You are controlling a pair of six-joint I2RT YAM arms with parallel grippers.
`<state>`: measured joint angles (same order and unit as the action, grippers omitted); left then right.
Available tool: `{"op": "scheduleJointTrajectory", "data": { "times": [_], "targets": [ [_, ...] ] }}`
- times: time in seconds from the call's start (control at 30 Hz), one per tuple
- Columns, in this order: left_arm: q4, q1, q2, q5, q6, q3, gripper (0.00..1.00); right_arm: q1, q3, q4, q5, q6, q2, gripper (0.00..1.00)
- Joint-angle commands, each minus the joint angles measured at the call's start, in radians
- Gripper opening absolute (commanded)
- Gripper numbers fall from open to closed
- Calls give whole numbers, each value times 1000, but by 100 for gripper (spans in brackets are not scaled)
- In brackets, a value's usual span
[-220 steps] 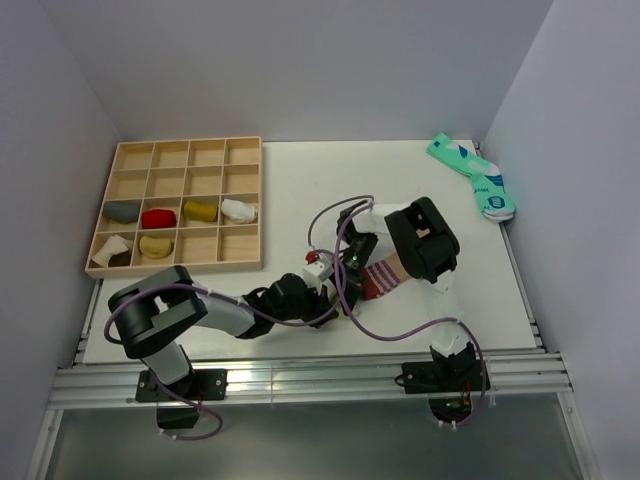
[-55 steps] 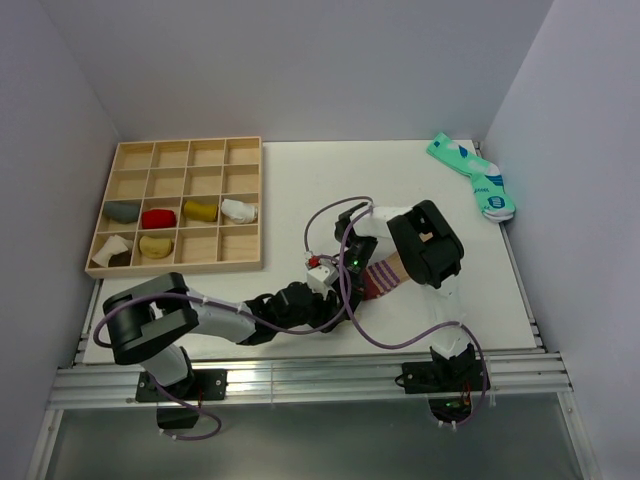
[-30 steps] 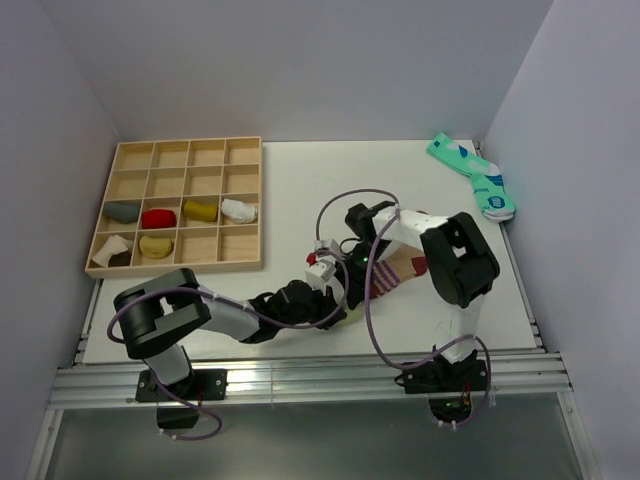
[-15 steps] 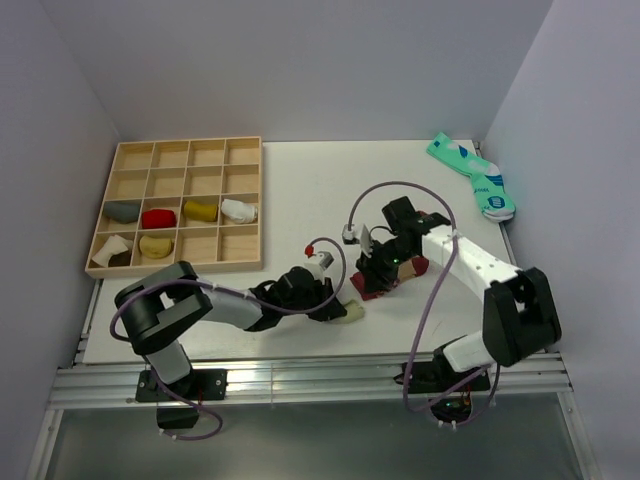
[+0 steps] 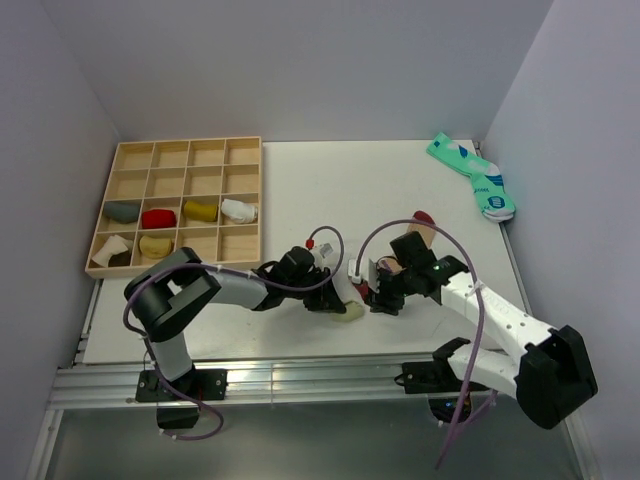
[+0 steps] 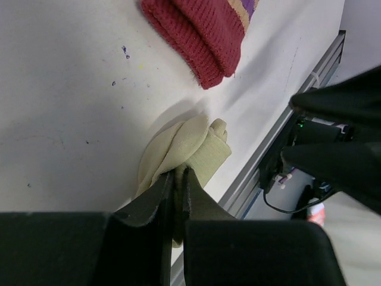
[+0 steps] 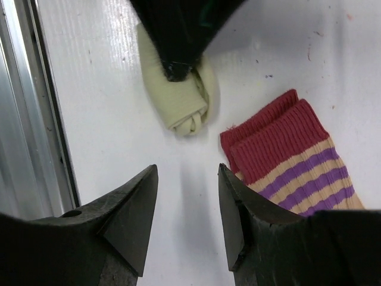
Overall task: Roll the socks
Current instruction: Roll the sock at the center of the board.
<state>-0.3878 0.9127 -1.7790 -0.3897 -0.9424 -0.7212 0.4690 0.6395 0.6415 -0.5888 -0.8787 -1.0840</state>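
The pale olive-green sock (image 5: pixel 348 310) lies bunched and partly rolled near the table's front edge. My left gripper (image 5: pixel 332 298) is shut on one end of it; in the left wrist view the jaws (image 6: pixel 177 179) pinch the olive fabric (image 6: pixel 187 143). The tan sock (image 5: pixel 415 238) lies just right of it, with the maroon toe pointing away. Its maroon, purple-striped cuff shows in the right wrist view (image 7: pixel 292 155) and in the left wrist view (image 6: pixel 199 36). My right gripper (image 5: pixel 374 292) is open and empty, hovering between the two socks (image 7: pixel 186 170), with the olive sock (image 7: pixel 178 98) ahead of it.
A wooden compartment tray (image 5: pixel 262 200) at the back left holds several rolled socks. A pair of teal socks (image 5: pixel 475 177) lies at the back right corner. The aluminium front rail (image 7: pixel 27 119) runs close beside the olive sock.
My right gripper has come off the tan sock and risen a little, now open over the gap between the socks. My left gripper has shifted slightly, still holding the olive sock.
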Motion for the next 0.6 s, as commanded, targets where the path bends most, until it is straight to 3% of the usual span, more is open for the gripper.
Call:
{"op": "scheduleJointTrajectory", "data": {
  "times": [0.0, 0.27, 0.57],
  "targets": [
    [179, -21, -66, -17, 5, 0, 0, 62, -47, -112, 78, -8, 73, 53],
    [225, -47, -114, -84, -1, -43, 0, 261, -126, -233, 185, 20, 84, 53],
    [247, -87, -160, -164, 5, -67, 0, 355, -164, -324, 265, 12, 61, 54]
  ]
}}
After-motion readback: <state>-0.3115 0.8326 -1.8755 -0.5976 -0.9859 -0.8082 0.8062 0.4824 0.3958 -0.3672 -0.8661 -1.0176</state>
